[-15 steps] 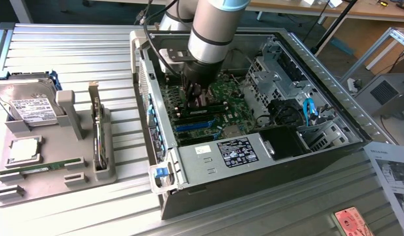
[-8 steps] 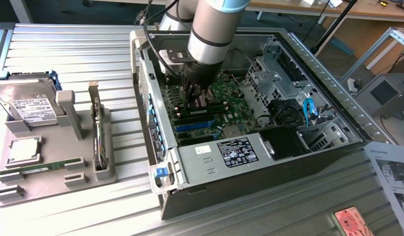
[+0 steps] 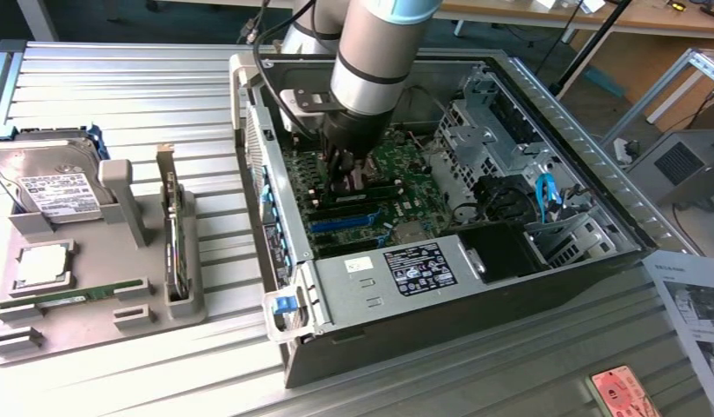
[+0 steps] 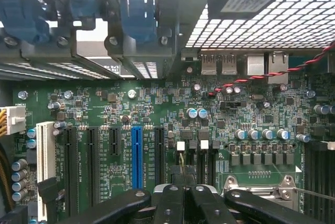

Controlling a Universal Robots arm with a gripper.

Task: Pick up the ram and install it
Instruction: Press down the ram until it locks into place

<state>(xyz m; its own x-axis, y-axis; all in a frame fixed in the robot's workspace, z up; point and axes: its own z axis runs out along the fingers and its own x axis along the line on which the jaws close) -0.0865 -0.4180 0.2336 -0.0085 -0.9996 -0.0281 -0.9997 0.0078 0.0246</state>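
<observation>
Green motherboard [image 3: 386, 187] fills the floor of the open computer case [image 3: 565, 148] at the centre of the exterior frame, and the arm reaches down into it from the top edge, its gripper [image 3: 347, 174] low over the board near the dark slots. In the wrist picture the gripper [image 4: 183, 203] shows as black fingers [image 4: 168, 205] pressed together at the bottom edge, closed with nothing visible between them, hanging above the board's row of black expansion slots and one blue slot [image 4: 136, 156]. The ram [image 3: 73, 298] stands on its long edge in the grey holder tray [image 3: 90, 326] at the lower left of the exterior frame, well apart from the case and from the gripper. A larger card with a metal bracket [image 3: 172, 234] stands on edge in the same tray, just to the exterior view's right of the ram, and a silver hard drive [image 3: 44, 182] leans at the tray's far end, in the left middle of the frame
</observation>
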